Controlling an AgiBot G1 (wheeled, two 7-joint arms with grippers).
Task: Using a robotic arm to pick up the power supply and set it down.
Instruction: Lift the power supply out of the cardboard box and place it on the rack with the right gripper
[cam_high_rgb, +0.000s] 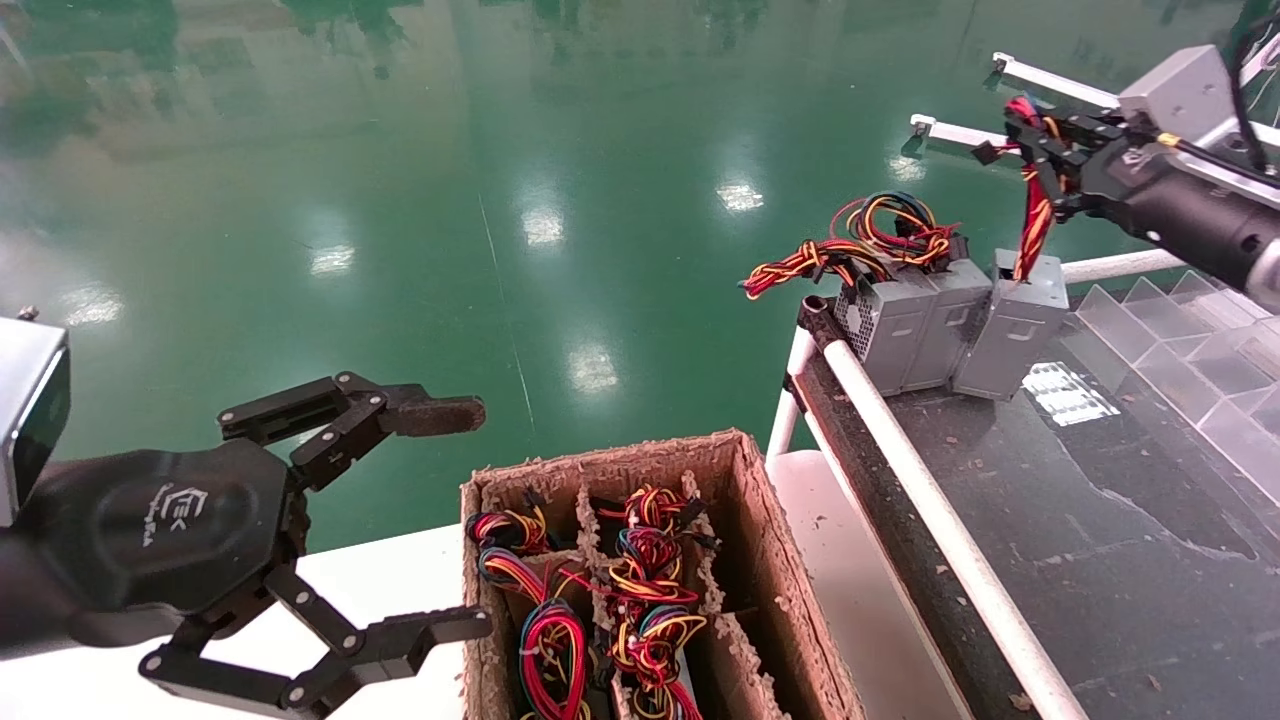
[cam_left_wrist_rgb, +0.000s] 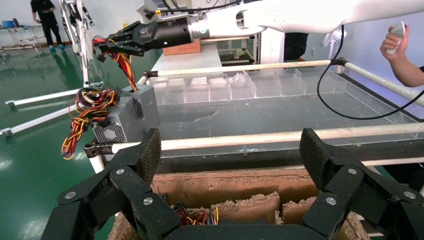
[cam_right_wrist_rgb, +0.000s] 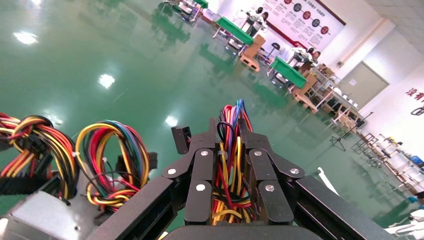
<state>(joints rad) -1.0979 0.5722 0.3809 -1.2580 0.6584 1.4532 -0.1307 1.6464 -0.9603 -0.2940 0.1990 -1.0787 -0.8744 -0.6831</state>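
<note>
The power supply (cam_high_rgb: 1020, 325) stands upright on the dark conveyor (cam_high_rgb: 1100, 520), last in a row beside two other grey units (cam_high_rgb: 915, 320) at the belt's far end, touching its neighbour. Its wire bundle (cam_high_rgb: 1035, 215) rises straight up into the right gripper (cam_high_rgb: 1040, 150), whose black fingers (cam_right_wrist_rgb: 200, 170) are pressed together on the red, yellow, black and blue strands, as the right wrist view shows. The box is resting on the belt. The neighbours' wires (cam_high_rgb: 860, 245) curl out over the green floor (cam_high_rgb: 500, 200). A white rail (cam_high_rgb: 930, 500) edges the belt, and clear plastic dividers (cam_high_rgb: 1200, 340) lie beyond. Nearer the robot, the left gripper (cam_high_rgb: 450, 520) hangs with fingers (cam_high_rgb: 430, 415) spread wide, holding nothing, just beside a cardboard box (cam_high_rgb: 760, 560) whose compartments hold more wired units.
</note>
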